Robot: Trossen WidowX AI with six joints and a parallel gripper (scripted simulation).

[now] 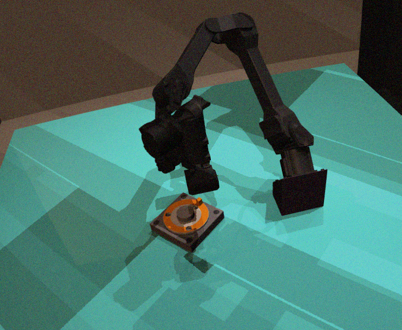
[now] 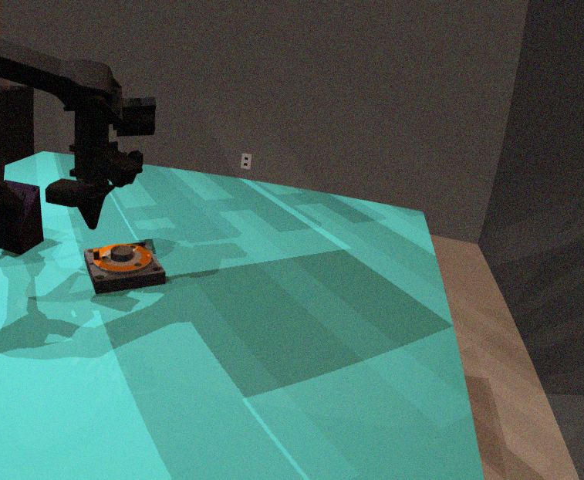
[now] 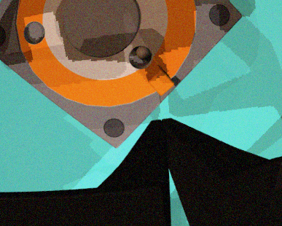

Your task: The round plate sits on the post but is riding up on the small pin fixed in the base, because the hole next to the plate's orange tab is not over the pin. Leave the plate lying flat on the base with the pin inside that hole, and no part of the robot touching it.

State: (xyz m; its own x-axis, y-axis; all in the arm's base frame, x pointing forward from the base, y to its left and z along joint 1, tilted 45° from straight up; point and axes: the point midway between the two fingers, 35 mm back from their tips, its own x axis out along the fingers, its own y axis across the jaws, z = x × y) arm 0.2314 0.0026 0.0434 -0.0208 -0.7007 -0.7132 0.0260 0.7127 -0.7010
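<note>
— 1 arm over the worktop. where was its gripper (image 2: pixel 92 221)?

— it hung above the base (image 2: pixel 126 276), off toward the plate's tab side, touching nothing. from the side, its tip showed a gap of air over the round plate (image 2: pixel 123 259).

— and the jaws?

— pressed together, with nothing between them. in the wrist view the 2 dark fingers met at a point just off the base's lower-right edge.

— where was the plate?

— on the grey square base, around the dark post (image 3: pixel 98 20), toward the worktop's left edge in the side view, near the arm's mount (image 2: pixel 13 217). the orange tab (image 1: pixel 199 200) stuck out on the side toward the gripper.

— the pin?

— in the wrist view a small round pin (image 3: pixel 141 55) showed inside a hole in the ring, just beside the tab (image 3: pixel 161 78). a 2nd hole (image 3: pixel 34 33) sat on the far side of the ring.

— was the plate flat?

— from the side it looked level on the base, but i could not tell for sure.

— the base itself?

— 4 corner holes, 1 of them (image 3: pixel 114 127) nearest the fingers.
</note>
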